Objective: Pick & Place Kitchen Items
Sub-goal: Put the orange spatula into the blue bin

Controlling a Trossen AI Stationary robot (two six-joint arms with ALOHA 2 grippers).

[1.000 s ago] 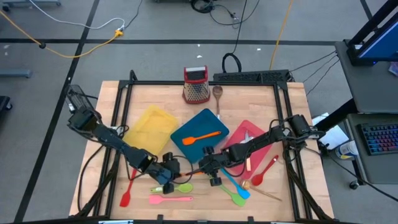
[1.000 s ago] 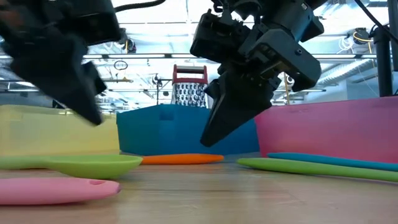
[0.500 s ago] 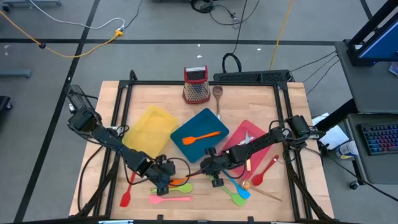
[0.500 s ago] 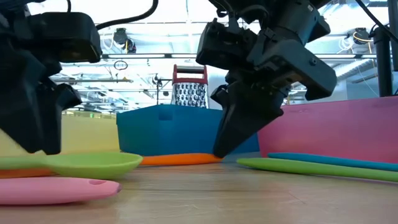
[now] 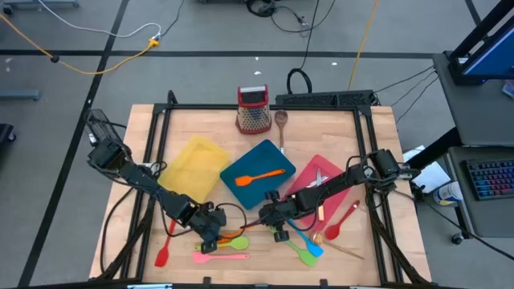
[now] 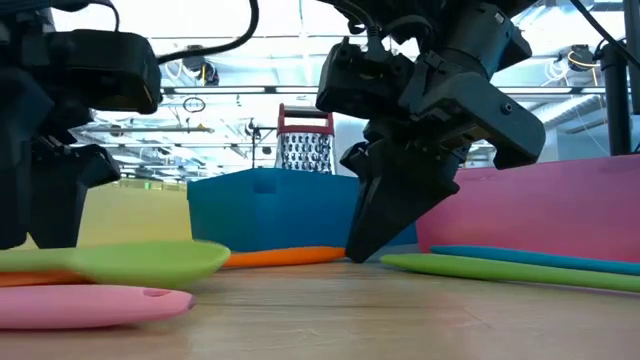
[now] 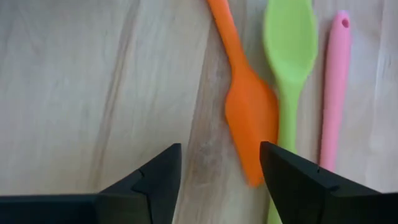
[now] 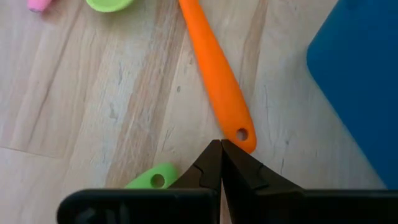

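An orange spatula (image 7: 249, 118) lies flat on the wooden worktop (image 5: 337, 128), near its front edge, just in front of the teal tray (image 5: 259, 172). A green spoon (image 7: 289, 56) lies right beside the orange spatula, and a pink spatula (image 7: 334, 93) lies just past the spoon, all three roughly parallel. The left pincer (image 7: 217, 177) hangs over the orange spatula's blade end with its two dark fingers spread wide apart, gripping nothing; the blade shows between them. The right pincer (image 8: 221, 165) stands at the other end, its fingers pressed tightly together, the tips just beside the handle's holed end and holding nothing. A second green utensil's handle (image 8: 149, 179) lies near those tips. In the high view, another orange spatula (image 5: 261, 177) rests in the teal tray, with a yellow tray (image 5: 193, 164) to its left and a red tray (image 5: 313, 172) to its right. A box grater (image 5: 253, 108) stands at the worktop's back edge.
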